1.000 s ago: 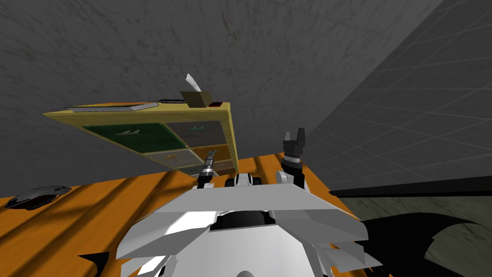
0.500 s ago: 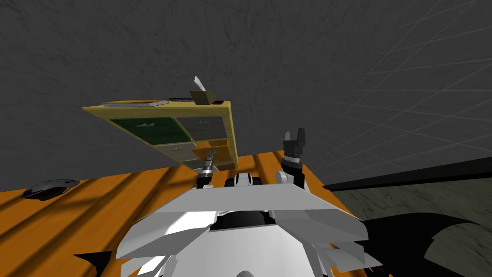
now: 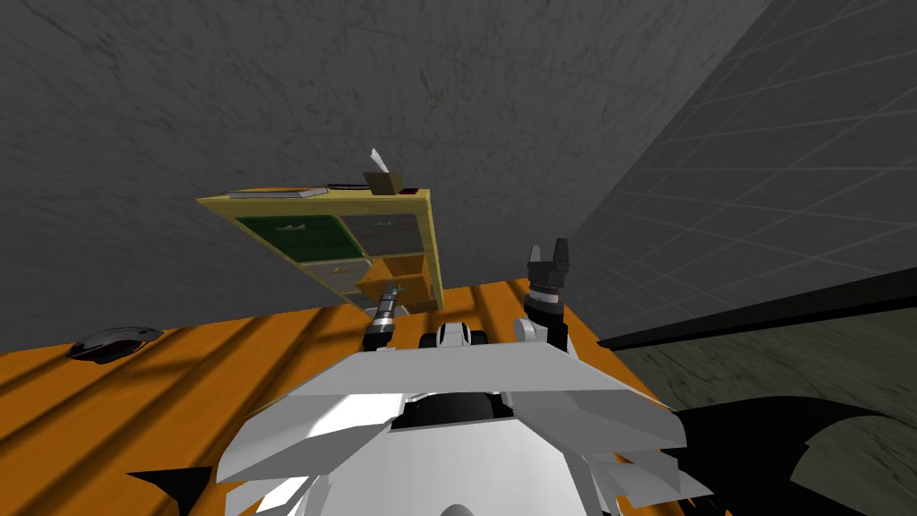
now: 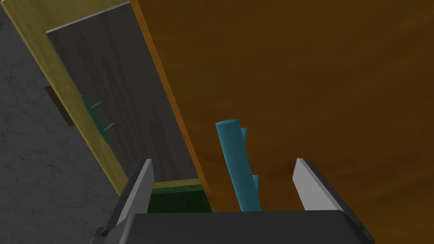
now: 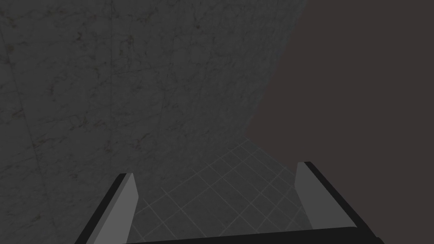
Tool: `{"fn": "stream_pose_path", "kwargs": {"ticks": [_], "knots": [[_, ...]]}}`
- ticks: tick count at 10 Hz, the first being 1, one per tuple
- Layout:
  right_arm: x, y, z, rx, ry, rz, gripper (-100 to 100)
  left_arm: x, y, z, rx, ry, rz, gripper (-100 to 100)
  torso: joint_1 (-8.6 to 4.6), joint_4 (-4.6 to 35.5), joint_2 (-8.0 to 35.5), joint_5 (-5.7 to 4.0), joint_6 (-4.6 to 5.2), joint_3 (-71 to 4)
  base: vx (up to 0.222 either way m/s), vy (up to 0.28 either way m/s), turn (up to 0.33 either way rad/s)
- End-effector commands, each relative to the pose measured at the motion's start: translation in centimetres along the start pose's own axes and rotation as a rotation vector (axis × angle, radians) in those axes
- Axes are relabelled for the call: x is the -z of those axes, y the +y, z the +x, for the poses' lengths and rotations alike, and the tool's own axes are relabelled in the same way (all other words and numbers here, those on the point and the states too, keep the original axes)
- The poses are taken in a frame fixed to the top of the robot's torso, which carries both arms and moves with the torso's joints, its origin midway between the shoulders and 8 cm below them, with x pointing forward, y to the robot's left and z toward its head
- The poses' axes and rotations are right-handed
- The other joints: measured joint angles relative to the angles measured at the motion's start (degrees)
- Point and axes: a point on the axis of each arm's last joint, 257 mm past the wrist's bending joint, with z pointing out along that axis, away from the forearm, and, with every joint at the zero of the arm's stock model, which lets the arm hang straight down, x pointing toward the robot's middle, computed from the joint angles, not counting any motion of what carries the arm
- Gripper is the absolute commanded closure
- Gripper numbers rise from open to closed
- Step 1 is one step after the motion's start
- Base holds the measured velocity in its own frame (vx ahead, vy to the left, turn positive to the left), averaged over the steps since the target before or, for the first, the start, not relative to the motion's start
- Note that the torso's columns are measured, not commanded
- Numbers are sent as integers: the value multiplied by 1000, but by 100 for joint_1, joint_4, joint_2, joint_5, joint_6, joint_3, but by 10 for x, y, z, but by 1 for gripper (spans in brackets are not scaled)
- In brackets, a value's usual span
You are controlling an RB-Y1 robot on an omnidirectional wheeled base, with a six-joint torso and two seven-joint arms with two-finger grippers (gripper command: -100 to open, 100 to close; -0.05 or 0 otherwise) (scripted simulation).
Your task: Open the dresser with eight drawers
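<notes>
Dresser (image 3: 433, 251) stands against the grey wall ahead on the orange floor (image 3: 179, 394). Its left end and the dark thing (image 3: 115, 341) on the floor have slid across the head view since a second ago, which is my own backing away, not theirs. The real change is the orange drawer (image 3: 403, 269): it juts further from the yellow frame than before, its side edge proud of the grey drawer (image 4: 127, 84) beside it. Left gripper (image 4: 223, 161) has its fingers spread wide around the teal handle (image 4: 233, 148), neither blade pressing it. Right gripper (image 3: 549, 248) is raised off to the side, fingers also wide. I judge the opening under way, with more pull needed.
</notes>
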Motion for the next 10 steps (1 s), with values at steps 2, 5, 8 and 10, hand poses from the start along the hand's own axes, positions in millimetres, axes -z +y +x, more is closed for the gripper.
{"fn": "stream_pose_path", "kwargs": {"ticks": [2,5,8,10], "knots": [[0,0,0,0,0,0,0,1,-16,-12,0,-9,-4,-100,2,2,21,2,0,12,33,4,-30],[0,0,0,0,0,0,0,2,-27,-18,0,-15,-3,-100,-1,9,52,3,-2,33,9,0,-15],[0,0,0,0,0,0,0,5,-40,-27,1,-21,-12,-100,-13,31,62,-19,-9,32,6,-6,-33],[0,0,0,0,0,0,0,8,-30,-24,5,-16,-36,0,-18,31,73,-17,-7,41,5,0,-2]]}}
